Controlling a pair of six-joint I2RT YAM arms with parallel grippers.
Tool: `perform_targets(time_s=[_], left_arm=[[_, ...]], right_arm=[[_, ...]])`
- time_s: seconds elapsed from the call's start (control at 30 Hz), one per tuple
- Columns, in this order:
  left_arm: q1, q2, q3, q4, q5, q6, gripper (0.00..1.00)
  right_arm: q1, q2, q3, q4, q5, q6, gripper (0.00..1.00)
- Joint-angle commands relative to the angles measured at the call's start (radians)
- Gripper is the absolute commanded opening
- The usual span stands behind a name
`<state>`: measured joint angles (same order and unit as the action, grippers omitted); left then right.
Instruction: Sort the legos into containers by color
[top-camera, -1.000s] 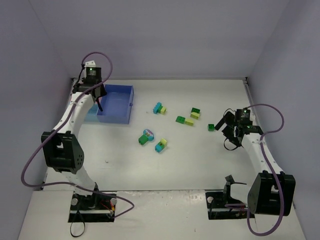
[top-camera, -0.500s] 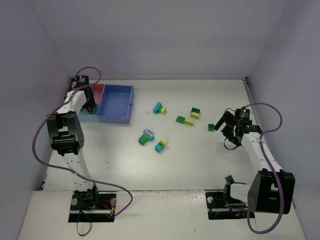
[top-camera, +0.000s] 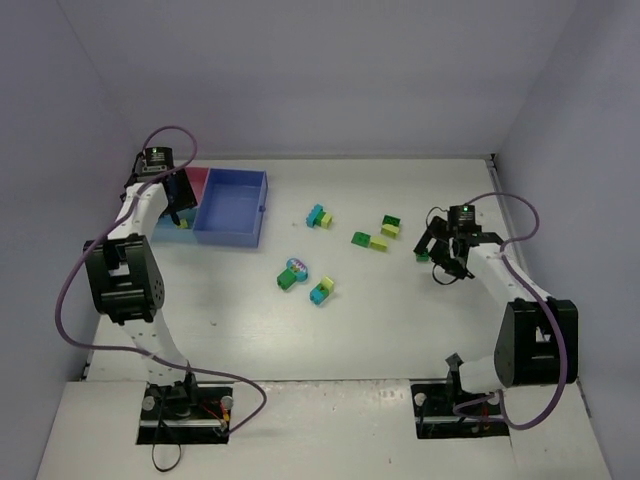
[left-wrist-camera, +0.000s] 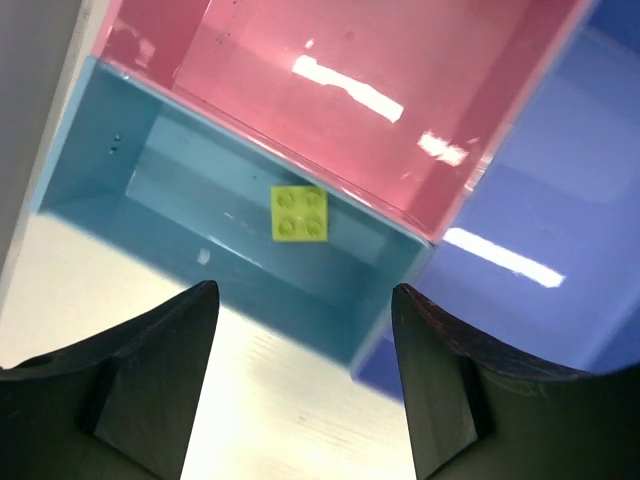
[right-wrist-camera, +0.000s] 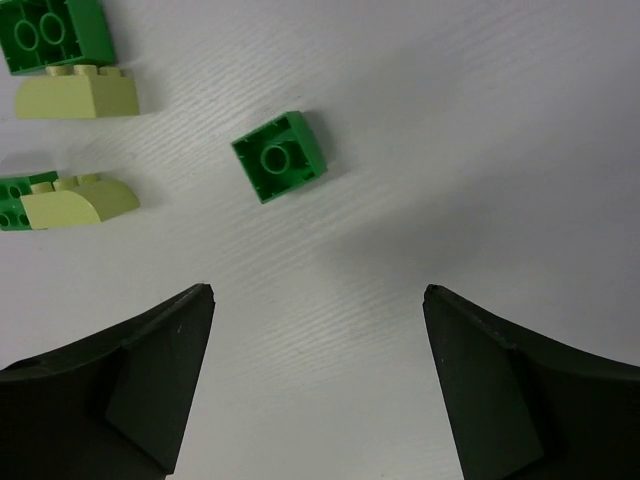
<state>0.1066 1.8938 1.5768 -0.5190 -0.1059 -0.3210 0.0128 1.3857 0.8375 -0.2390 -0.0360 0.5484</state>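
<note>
My left gripper (left-wrist-camera: 303, 292) is open above the small light-blue container (left-wrist-camera: 120, 190), where one yellow-green lego (left-wrist-camera: 299, 214) lies flat on the floor. The pink container (left-wrist-camera: 300, 90) and the larger blue container (left-wrist-camera: 560, 220) adjoin it. From above, the left gripper (top-camera: 179, 212) hangs at the trays' left end. My right gripper (right-wrist-camera: 318, 292) is open over bare table, a little short of a single dark green lego (right-wrist-camera: 280, 156). In the top view this lego (top-camera: 422, 256) lies beside the right gripper (top-camera: 438, 258).
Loose legos lie mid-table: a teal and yellow-green pair (top-camera: 319, 216), two green and yellow-green pairs (top-camera: 390, 226) (top-camera: 369, 241), a green one with a round piece (top-camera: 291, 275), and another teal and yellow-green pair (top-camera: 322, 291). Walls close in the table's back and sides.
The left arm swung left from the blue container to the light-blue one and its jaws opened. The right gripper moved left and forward, up to the dark green lego.
</note>
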Motion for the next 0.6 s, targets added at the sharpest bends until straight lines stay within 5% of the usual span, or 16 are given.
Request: perform_targets(time_s=[0.0, 0.23, 0.57], left_arm=[[-0.013, -0.172, -0.02, 0.027, 0.047, -0.099, 0.64], [-0.073, -0.367, -0.13, 0.027, 0.14, -0.15, 0.64], [-0.248, -0.548, -0.224, -0.035, 0.193, -0.142, 0.64]], right_arm=[[0.085, 0.064, 0.089, 0.052, 0.128, -0.01, 0.8], [0.108, 0.225, 0.182, 0.053, 0.203, -0.08, 0.78], [0.107, 0.309, 0.213, 0.121, 0.137, -0.284, 0.58]])
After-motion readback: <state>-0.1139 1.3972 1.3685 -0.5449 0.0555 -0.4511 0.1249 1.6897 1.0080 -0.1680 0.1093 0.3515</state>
